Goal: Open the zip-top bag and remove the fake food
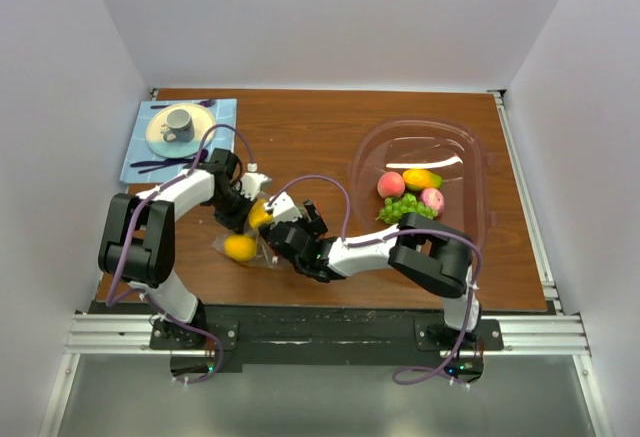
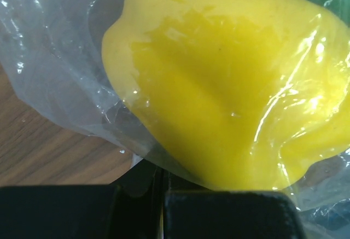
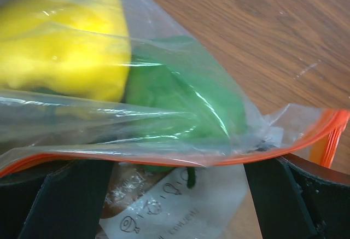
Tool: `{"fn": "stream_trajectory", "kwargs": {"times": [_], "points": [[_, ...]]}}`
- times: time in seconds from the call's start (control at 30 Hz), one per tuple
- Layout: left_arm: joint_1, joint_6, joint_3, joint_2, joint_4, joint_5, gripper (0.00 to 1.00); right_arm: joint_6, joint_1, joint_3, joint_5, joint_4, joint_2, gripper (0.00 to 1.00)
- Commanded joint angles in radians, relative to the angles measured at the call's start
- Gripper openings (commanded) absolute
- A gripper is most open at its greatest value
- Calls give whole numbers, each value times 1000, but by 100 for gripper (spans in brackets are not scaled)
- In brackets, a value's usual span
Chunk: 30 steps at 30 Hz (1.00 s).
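Note:
The zip-top bag (image 1: 250, 249) lies on the wooden table between my two grippers. Through the clear plastic I see a yellow fake food piece (image 2: 229, 86) and a green one (image 3: 180, 97). My left gripper (image 2: 163, 187) is shut on a fold of the bag's plastic just below the yellow piece. My right gripper (image 3: 172, 168) stands wide open. The bag's orange zip strip (image 3: 136, 154) runs across between its two fingers (image 3: 279, 195), and the bag's printed white label shows below it. In the top view the left gripper (image 1: 243, 205) and right gripper (image 1: 282, 240) sit close together over the bag.
A large clear oval tub (image 1: 470, 142) stands at the right with a few fake fruits (image 1: 410, 195) in it. At the back left, a plate with a grey cup (image 1: 180, 123) rests on a blue mat. White walls close in the table.

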Motion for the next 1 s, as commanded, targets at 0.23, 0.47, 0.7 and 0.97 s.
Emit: {"fn": "stream_trajectory", "kwargs": {"times": [0.23, 0.47, 0.7, 0.97], "points": [[-6, 41, -15, -15, -31, 3, 0, -45, 2, 77, -109, 48, -27, 32], [-6, 6, -30, 5, 12, -47, 0, 87, 21, -148, -171, -62, -298, 3], [-6, -13, -30, 17, 36, -77, 0, 239, 26, -369, -223, -254, -738, 4], [-6, -19, -32, 25, 42, -55, 0, 188, -29, -396, -181, -543, -1124, 18]]}}
